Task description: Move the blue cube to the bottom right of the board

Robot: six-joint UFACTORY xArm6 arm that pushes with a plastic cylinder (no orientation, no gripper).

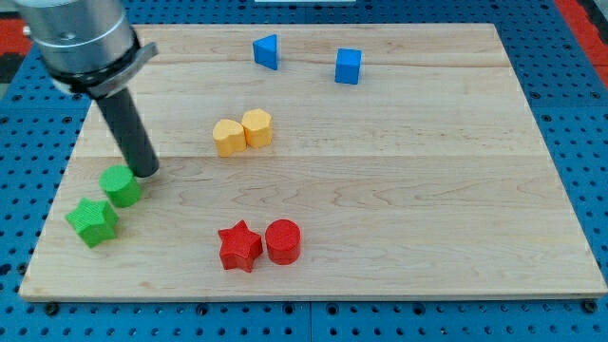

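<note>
The blue cube (349, 66) sits near the view's top, right of centre, on the wooden board (399, 190). A blue triangular block (267, 51) lies to its left. My tip (145, 173) is at the view's left, far from the blue cube, right beside the upper right edge of the green cylinder (121, 185). The dark rod rises from the tip to the view's top left.
A green star (93, 221) lies below and left of the green cylinder. Two yellow blocks (243, 132) touch each other at centre left. A red star (239, 245) and a red cylinder (283, 240) sit side by side near the view's bottom.
</note>
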